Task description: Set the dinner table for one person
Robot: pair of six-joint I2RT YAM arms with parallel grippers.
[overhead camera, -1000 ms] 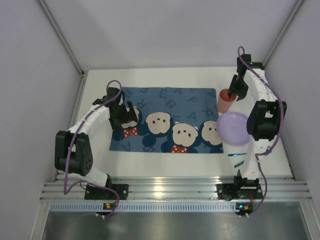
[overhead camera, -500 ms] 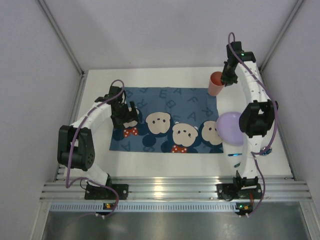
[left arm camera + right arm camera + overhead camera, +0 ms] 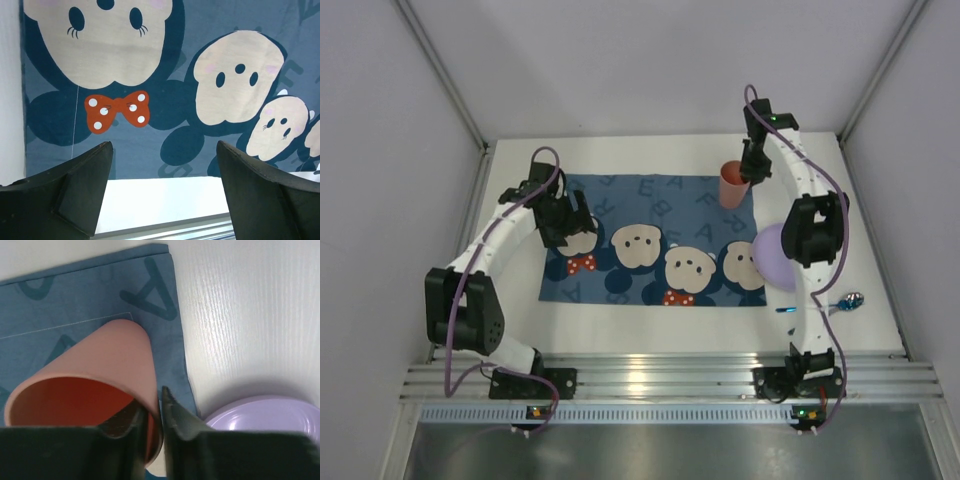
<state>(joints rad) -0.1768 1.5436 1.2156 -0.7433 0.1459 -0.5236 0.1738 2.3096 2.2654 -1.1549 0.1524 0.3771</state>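
Note:
The white dinner table point(image 3: 650, 155) carries a blue bear placemat point(image 3: 655, 240). My right gripper point(image 3: 748, 172) is shut on the rim of a salmon-pink cup point(image 3: 731, 184), one finger inside and one outside; the cup is over the placemat's far right corner. In the right wrist view the cup point(image 3: 100, 385) fills the left and my right gripper point(image 3: 155, 415) pinches its wall. A lilac plate point(image 3: 772, 255) lies on the table to the right, partly hidden by the right arm. My left gripper point(image 3: 566, 222) is open and empty above the placemat's left part point(image 3: 150, 90).
A blue-handled utensil point(image 3: 825, 302) lies on the table at the near right. The lilac plate's rim point(image 3: 265, 415) shows under the right wrist. Grey walls enclose the table on three sides. A metal rail point(image 3: 660, 375) runs along the near edge.
My right gripper has carried the pink cup left and toward the far side, from beside the plate onto the placemat's far right corner. The left gripper has shifted slightly farther up the mat.

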